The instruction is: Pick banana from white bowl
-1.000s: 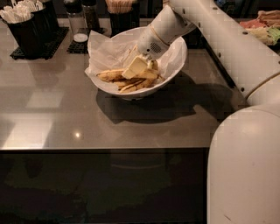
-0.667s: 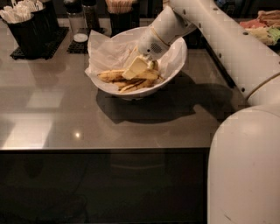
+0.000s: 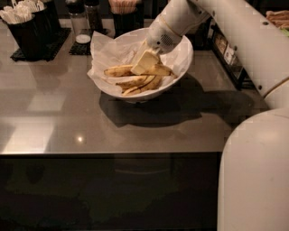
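The white bowl (image 3: pixel 181 68), lined with crinkled white paper, stands at the back middle of the grey table. Several bananas lie in it. The banana (image 3: pixel 118 71), long and yellow with brown blotches, is being lifted off the pile in my gripper. My gripper (image 3: pixel 145 62) reaches down into the bowl from the upper right and is closed on the middle of this banana, hiding that part of it. Two thinner bananas (image 3: pixel 135 84) lie just in front of it.
A black holder with white utensils (image 3: pixel 27 27) stands at the back left. Shakers (image 3: pixel 82 22) and a dark cup of sticks (image 3: pixel 124 13) stand behind the bowl. My white arm and body (image 3: pixel 253 171) fill the right side. The table's front edge (image 3: pixel 113 153) runs across the middle.
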`<state>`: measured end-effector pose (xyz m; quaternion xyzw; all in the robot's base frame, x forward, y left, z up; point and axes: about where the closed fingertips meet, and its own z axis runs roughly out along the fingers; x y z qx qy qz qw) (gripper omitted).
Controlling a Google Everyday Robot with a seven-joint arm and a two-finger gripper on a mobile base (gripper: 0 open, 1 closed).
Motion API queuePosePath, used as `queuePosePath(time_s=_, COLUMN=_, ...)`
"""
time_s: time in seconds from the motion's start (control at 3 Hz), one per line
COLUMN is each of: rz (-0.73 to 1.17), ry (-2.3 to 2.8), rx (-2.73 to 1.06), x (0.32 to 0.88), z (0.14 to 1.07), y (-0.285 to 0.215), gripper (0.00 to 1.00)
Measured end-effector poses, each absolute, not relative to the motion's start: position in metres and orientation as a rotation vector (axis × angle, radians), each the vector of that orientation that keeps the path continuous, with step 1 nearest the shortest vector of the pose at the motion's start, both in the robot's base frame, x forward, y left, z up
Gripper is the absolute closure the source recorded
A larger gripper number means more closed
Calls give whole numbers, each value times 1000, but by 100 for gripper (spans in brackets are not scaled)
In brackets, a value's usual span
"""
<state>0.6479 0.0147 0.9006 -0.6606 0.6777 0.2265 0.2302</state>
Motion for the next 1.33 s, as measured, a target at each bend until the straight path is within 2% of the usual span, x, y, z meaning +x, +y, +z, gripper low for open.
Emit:
queuePosePath(time_s=0.67, rz=465, ry=1912, rx=-1857, x=608, z=975, y=-5, gripper=100)
queuePosePath(time_s=1.33, rz=440, ry=2061, rx=-1638, x=526, z=1018, y=-46, gripper=100)
